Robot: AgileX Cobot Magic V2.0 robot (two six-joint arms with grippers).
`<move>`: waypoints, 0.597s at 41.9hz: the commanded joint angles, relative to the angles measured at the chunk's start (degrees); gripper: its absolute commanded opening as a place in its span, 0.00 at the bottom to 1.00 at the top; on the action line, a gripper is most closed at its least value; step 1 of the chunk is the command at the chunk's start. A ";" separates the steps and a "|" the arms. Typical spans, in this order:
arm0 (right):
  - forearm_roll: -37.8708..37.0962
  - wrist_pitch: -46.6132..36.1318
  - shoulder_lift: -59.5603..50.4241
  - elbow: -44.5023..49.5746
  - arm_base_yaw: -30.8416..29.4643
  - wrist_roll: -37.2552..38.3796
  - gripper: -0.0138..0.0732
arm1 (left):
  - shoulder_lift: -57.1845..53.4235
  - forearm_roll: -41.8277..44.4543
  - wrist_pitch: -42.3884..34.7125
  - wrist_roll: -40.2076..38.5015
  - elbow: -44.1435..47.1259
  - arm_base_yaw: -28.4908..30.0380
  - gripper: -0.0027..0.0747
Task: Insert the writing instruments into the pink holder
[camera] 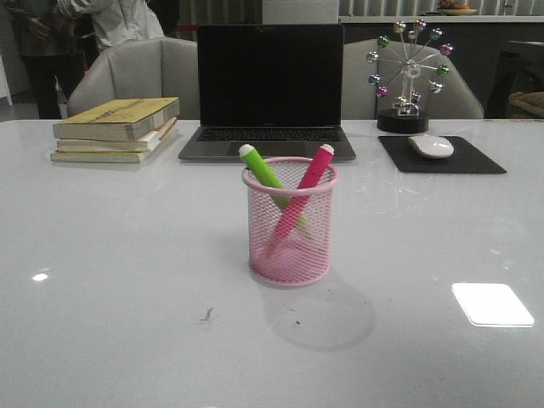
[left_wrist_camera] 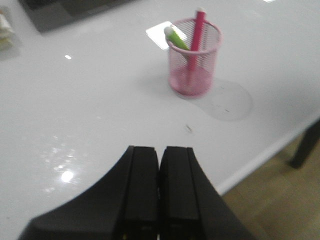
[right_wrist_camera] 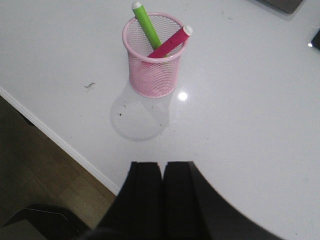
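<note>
The pale pink wire-mesh cup (camera: 290, 246) stands upright in the middle of the white table. Inside it lean the lime green marker (camera: 262, 167) and the magenta marker (camera: 311, 174), crossing each other, white tips above the rim. Both wrist views show the same cup (left_wrist_camera: 194, 75) (right_wrist_camera: 152, 72) with the green marker (left_wrist_camera: 176, 38) (right_wrist_camera: 146, 24) and the magenta marker (left_wrist_camera: 196, 35) (right_wrist_camera: 170, 44) in it. My left gripper (left_wrist_camera: 159, 150) is shut and empty, well back from the cup near the table's front edge. My right gripper (right_wrist_camera: 161, 165) is shut and empty too, likewise clear of the cup. Neither arm shows in the front view.
At the back stand a stack of books (camera: 117, 127), an open laptop (camera: 269, 89), a mouse (camera: 431, 146) on a black pad (camera: 442, 155), and a small ferris-wheel ornament (camera: 408, 72). The table's front edge (right_wrist_camera: 60, 142) lies close to both grippers.
</note>
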 commanded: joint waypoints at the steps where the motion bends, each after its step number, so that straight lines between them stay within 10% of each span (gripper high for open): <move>1: 0.17 -3.74 -0.18 -1.49 -0.11 -0.68 0.22 | -3.76 0.49 -10.01 -0.53 2.32 6.03 0.16; 16: 0.22 -3.67 -0.18 -1.49 -0.11 -0.68 0.22 | -21.52 -2.91 -26.83 -0.53 21.15 30.13 0.16; 25: 0.22 -3.67 -0.18 -1.49 -0.11 -0.68 0.22 | -28.02 -3.33 -35.38 -0.53 28.40 32.39 0.16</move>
